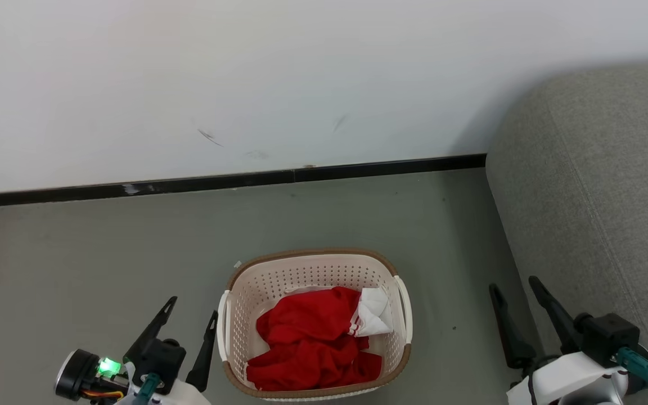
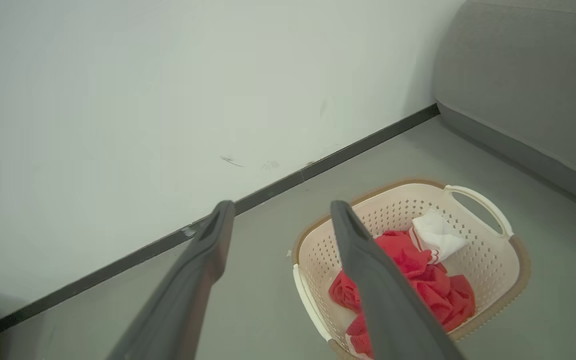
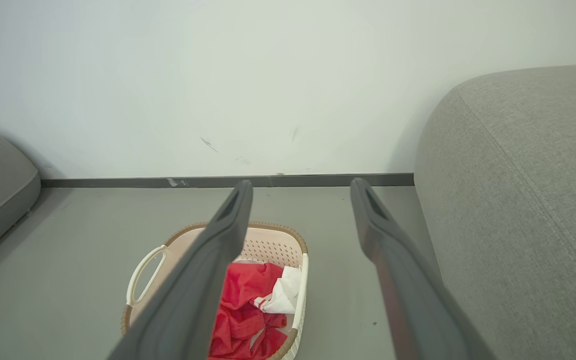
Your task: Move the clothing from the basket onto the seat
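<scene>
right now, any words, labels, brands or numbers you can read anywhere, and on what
none: no text can be read.
basket: no label or brand visible on rim or walls.
clothing: red-and-white stripe trim, no lettering.
wall: dark scuffs, not writing.
seat: plain grey fabric.

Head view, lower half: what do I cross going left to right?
In order: left hand, open → basket with the clothing in it → right hand, open → seat.
</scene>
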### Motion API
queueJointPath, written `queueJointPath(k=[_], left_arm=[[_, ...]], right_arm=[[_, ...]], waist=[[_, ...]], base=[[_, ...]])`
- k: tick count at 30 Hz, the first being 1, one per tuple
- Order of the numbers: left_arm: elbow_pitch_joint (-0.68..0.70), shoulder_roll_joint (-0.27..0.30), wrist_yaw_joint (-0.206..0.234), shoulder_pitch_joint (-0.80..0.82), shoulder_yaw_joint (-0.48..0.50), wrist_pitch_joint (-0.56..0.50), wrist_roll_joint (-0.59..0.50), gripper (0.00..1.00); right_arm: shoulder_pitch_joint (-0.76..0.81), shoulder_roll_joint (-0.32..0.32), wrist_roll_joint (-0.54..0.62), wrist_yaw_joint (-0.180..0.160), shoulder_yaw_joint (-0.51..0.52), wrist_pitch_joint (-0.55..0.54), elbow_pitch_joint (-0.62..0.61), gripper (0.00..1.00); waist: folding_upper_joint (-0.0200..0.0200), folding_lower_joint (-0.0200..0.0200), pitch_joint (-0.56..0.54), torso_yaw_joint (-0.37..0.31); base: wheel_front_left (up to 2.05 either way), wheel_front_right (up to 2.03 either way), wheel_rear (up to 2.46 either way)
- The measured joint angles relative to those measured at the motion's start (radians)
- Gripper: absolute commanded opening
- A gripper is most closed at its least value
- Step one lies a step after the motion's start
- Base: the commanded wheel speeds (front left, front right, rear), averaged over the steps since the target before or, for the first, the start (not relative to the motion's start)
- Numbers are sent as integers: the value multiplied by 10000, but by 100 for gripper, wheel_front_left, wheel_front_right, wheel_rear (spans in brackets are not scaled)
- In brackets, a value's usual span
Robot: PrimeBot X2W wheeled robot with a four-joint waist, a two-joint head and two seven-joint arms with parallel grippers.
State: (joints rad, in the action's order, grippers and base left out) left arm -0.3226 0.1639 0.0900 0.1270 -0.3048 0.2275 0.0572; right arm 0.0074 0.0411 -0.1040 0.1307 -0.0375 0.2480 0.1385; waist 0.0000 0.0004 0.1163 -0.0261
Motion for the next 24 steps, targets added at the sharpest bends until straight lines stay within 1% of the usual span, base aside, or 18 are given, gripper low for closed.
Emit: queueJointPath(k=[3,7,16,24], left_arm=[[-245,-13,-224,314,-282,-77,-150,100],[-522,-73,-416,714,-564,-125,-416,100],[-1220,-84,-754,1661,-982,-245,-734,100],[-1770,-88,-855,2470,-1175,-326,-1108,100]], right_arm=[[3,-2,0,0,121,2,-182,100],[3,0,-2,0,293,27,-470,100],[-136,-6,-36,0,476,29,-1020,100],[-575,-4,-109,0,384,29,-1371,100]], waist=[[0,-1,230,-65],[0,0,565,-167],[0,-1,1444,-452],[0,-1,2359,-775]], base=[[0,0,0],[0,0,0],[0,0,0],[0,0,0]])
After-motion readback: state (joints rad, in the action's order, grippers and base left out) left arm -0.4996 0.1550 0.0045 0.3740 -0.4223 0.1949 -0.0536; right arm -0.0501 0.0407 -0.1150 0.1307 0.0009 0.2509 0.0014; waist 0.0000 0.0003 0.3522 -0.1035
